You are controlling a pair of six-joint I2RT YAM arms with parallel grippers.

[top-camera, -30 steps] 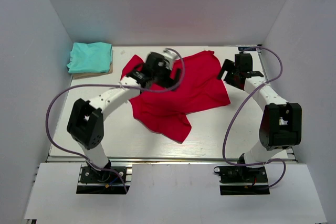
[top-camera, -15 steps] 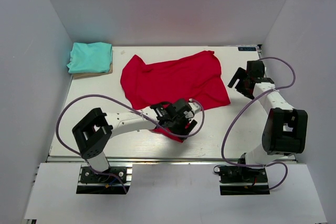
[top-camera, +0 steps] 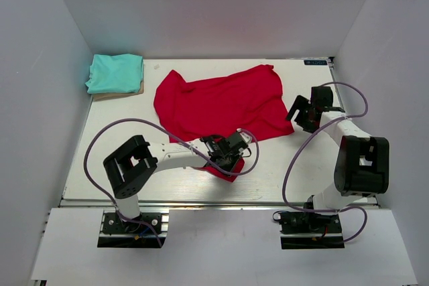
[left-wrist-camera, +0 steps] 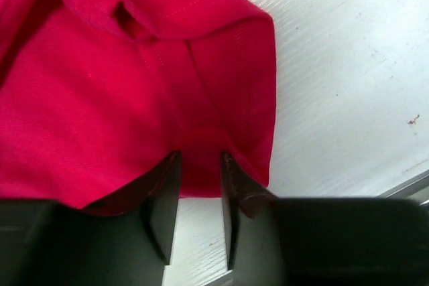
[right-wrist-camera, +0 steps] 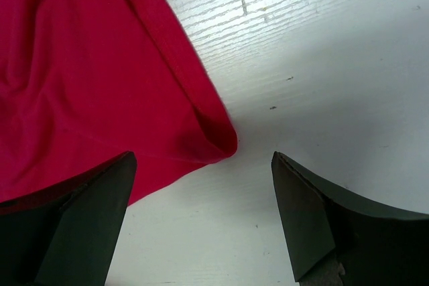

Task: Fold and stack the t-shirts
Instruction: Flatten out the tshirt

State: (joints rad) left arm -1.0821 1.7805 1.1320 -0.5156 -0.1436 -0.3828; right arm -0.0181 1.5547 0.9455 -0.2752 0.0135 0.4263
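Observation:
The red t-shirt [top-camera: 221, 102] lies spread and rumpled in the middle of the table. Its near corner points toward the arms. My left gripper [top-camera: 226, 159] is low at that corner. In the left wrist view the red hem [left-wrist-camera: 255, 98] lies behind both fingertips, the jaws of this gripper [left-wrist-camera: 200, 159] stand narrow, and bare table shows between them. My right gripper [top-camera: 299, 112] is wide open just off the shirt's right corner [right-wrist-camera: 214, 138], which lies between its fingers [right-wrist-camera: 100, 199] untouched. The teal t-shirt [top-camera: 115, 73] sits folded at the far left.
A thin brown sheet [top-camera: 117, 94] pokes out from under the teal shirt. White walls close in the table [top-camera: 301, 165] on three sides. Purple cables loop from both arms over the near part of the table.
My left arm swung from the shirt's far side to its near corner, and its jaws narrowed there. My right gripper shifted slightly toward the shirt's right corner.

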